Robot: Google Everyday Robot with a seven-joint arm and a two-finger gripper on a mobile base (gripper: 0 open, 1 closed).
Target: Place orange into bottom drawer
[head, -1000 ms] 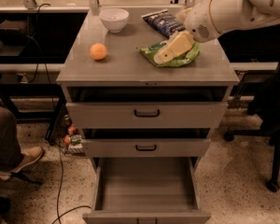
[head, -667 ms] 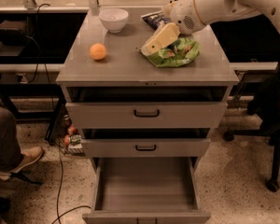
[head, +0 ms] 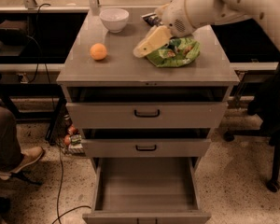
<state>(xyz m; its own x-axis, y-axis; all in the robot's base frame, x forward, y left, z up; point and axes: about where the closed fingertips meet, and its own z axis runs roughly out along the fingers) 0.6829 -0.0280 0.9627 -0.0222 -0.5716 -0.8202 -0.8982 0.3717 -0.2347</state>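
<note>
- Little of the task is done: the orange [head: 98, 51] sits on the cabinet top [head: 130, 69], left of centre and just in front of the white bowl [head: 114, 18]; it has not yet been grasped
- The bottom drawer [head: 144, 185] is pulled out wide, its floor bare; picking, carrying and dropping remain
- The gripper [head: 141, 51] hangs over the cabinet top, near the orange on its right, beside the green snack bag [head: 175, 54]; the arm reaches in from the upper right, angled down and leftwards; whether the tool is clenched or released I cannot tell
</note>
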